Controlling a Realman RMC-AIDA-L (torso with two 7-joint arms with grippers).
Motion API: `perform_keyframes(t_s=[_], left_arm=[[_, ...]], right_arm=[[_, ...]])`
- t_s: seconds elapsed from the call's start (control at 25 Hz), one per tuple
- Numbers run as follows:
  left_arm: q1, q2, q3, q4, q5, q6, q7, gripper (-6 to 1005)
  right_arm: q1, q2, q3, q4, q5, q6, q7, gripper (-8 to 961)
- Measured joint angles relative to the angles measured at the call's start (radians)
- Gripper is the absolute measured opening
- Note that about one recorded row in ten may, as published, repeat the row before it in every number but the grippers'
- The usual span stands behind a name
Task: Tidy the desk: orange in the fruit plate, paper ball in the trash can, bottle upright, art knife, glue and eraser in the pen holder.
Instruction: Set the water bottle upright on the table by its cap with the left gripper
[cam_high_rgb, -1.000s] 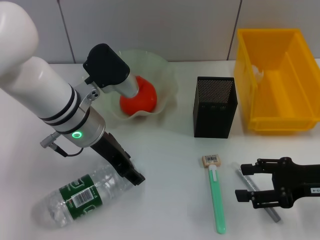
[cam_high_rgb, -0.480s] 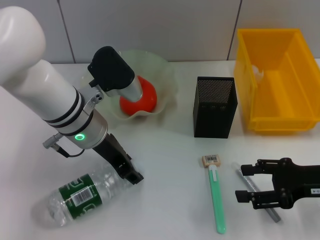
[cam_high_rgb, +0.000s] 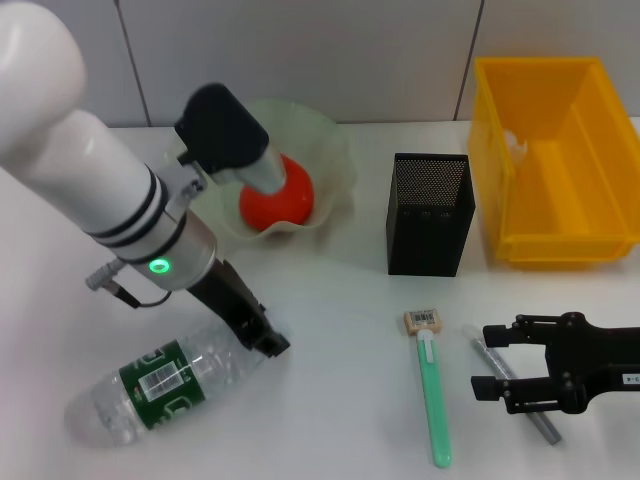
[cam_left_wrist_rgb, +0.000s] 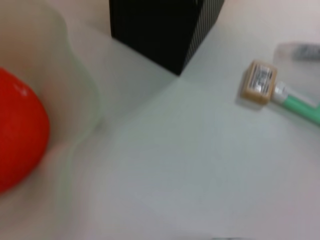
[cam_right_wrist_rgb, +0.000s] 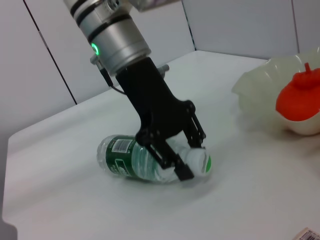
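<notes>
Left hand (cam_high_rgb: 262, 336) grips the flat-lying bottle's (cam_high_rgb: 165, 378) cap end.

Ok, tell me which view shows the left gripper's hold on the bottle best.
The right wrist view: from the side, the left gripper straddles the lying bottle at its neck, beside the cap. The head view shows the gripper from above, hiding the neck. The left wrist view shows neither.

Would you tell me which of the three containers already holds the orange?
The pale-green fruit plate holds the orange; it is wavy-rimmed, unlike the others.
</notes>
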Motion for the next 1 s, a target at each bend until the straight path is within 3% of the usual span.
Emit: perform_keyframes(t_s=[0.28, 0.32, 0.6, 0.84, 1.0], left_arm=[[0.032, 0.007, -0.122, 0.105, -0.033, 0.078, 0.050, 441], [0.044, 0.010, -0.210, 0.134, -0.051, 0.112, 0.095, 441], [0.059, 0.014, -0.482, 0.139, -0.061, 0.214, 0.247, 440], [0.100, 0.019, -0.576, 0.169, -0.103, 0.248, 0.318, 440], [0.147, 0.044, -0.586, 0.188, -0.186, 0.257, 0.336, 440]], right_arm=[[0.001, 0.000, 0.004, 0.000, 0.001, 0.000, 0.000, 783], [0.002, 0.000, 0.004, 0.000, 0.001, 0.000, 0.000, 783], [0.005, 0.000, 0.014, 0.000, 0.001, 0.000, 0.000, 783], [0.006, 0.000, 0.015, 0.000, 0.001, 0.000, 0.002, 783], [0.008, 0.000, 0.015, 0.000, 0.001, 0.000, 0.004, 783]])
